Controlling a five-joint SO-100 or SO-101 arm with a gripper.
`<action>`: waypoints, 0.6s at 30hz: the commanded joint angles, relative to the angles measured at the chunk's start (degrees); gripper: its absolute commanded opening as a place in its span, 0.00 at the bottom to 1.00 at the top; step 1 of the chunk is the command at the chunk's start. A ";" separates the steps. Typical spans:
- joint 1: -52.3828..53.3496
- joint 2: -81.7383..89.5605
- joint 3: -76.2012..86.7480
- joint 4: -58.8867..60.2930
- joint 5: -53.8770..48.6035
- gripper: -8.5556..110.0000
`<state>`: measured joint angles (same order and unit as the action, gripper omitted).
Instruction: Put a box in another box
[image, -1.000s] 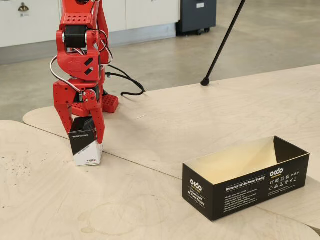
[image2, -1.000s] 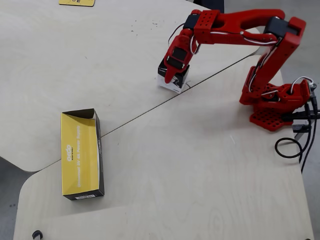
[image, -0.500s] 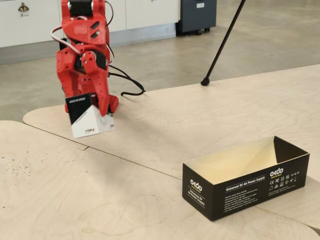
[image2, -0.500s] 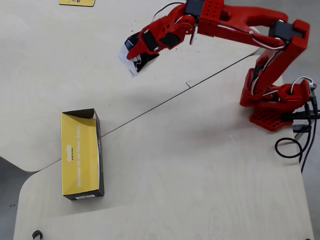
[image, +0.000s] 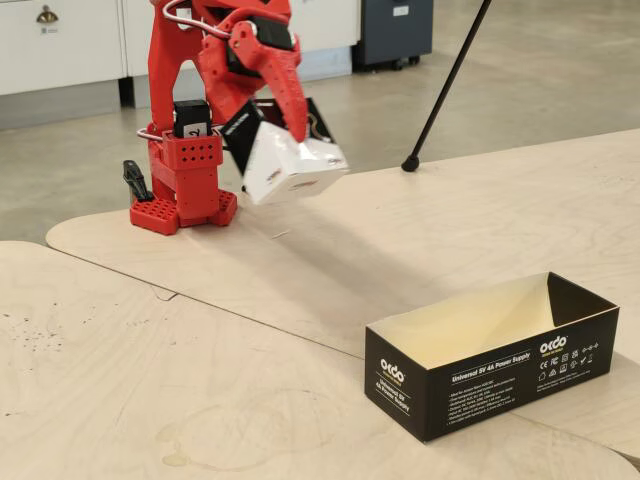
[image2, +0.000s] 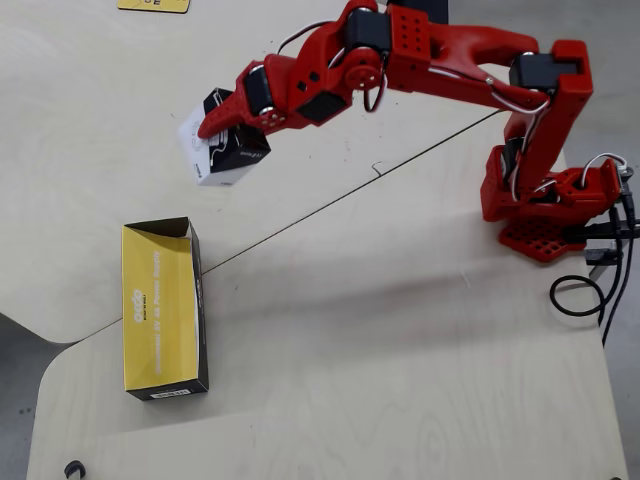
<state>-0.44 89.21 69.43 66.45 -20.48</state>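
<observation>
Pale plywood surface (image: 200, 380) fills lower frame, seam running across it; red arm (image2: 450, 50) reaches from base at right of overhead view toward upper left; long black tray (image: 490, 372) sits open and upright at lower right of fixed view, lower left in overhead view, cream inside; gripper (image: 285, 120) clenched on small black-and-white carton (image: 290, 165), carton tilted, lifted clear off surface, well apart from tray

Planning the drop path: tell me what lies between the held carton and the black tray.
Only bare plywood table and a seam separate carton from tray, per the overhead view.
</observation>
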 joint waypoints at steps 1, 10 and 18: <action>-3.96 -2.20 -7.91 -0.44 4.92 0.19; -10.63 -17.67 -22.24 -3.16 12.83 0.19; -14.59 -26.63 -30.32 -4.39 17.31 0.19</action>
<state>-13.54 62.49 45.62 63.28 -4.92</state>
